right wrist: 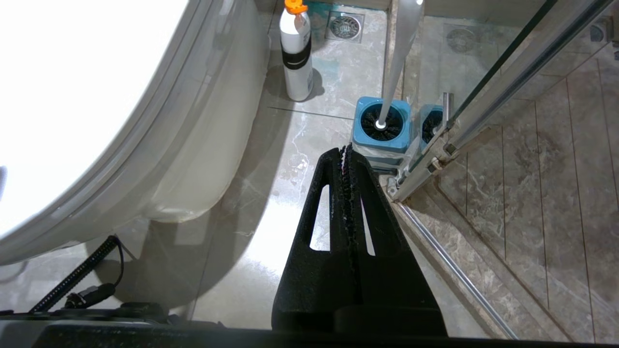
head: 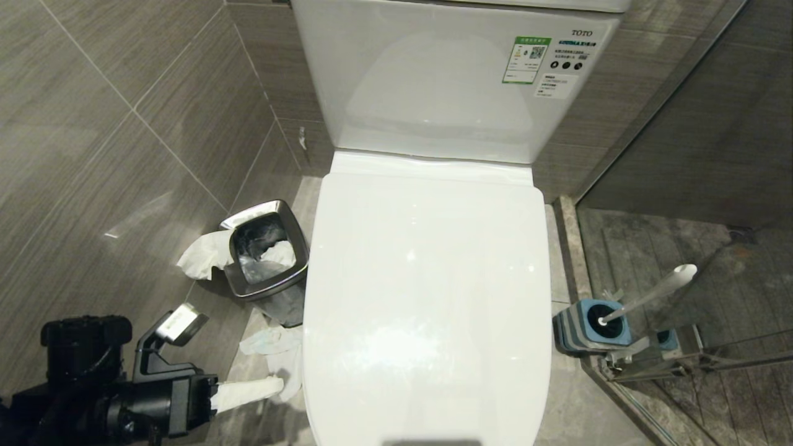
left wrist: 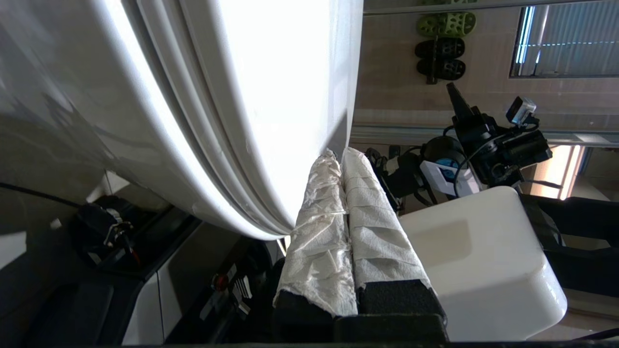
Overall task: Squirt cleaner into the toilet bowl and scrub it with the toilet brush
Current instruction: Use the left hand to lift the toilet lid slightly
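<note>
Nearest the head cam: the left gripper [head: 272,387], low at the robot's left front, paper-wrapped fingers [left wrist: 333,232] pressed together w/ nothing between them, tips just beside the side edge of the toilet lid [head: 427,297]. Lid is down, so the toilet bowl itself is hidden and no cleaner shows on any ceramic. Right gripper [right wrist: 347,150] hangs near the floor on the other side, jaws closed and empty, pointing toward the toilet brush [right wrist: 399,53], which stands in its blue-topped holder [right wrist: 382,140] by the glass shower partition [right wrist: 508,72]. A white bottle w/ orange cap [right wrist: 296,48] stands on the floor beside the toilet base, prob. the cleaner bottle, can't confirm. Steel waste bin [head: 266,257] w/ loose tissue around it sits left of the toilet. Step in hand, by my read: getting the lid up, very start of the task; nothing squirted or scrubbed yet. Next move calls for hooking the closed left fingertips under the lid edge and swinging it up toward the tank w/o slipping off the glossy plastic; seat prob. needs lifting too.
</note>
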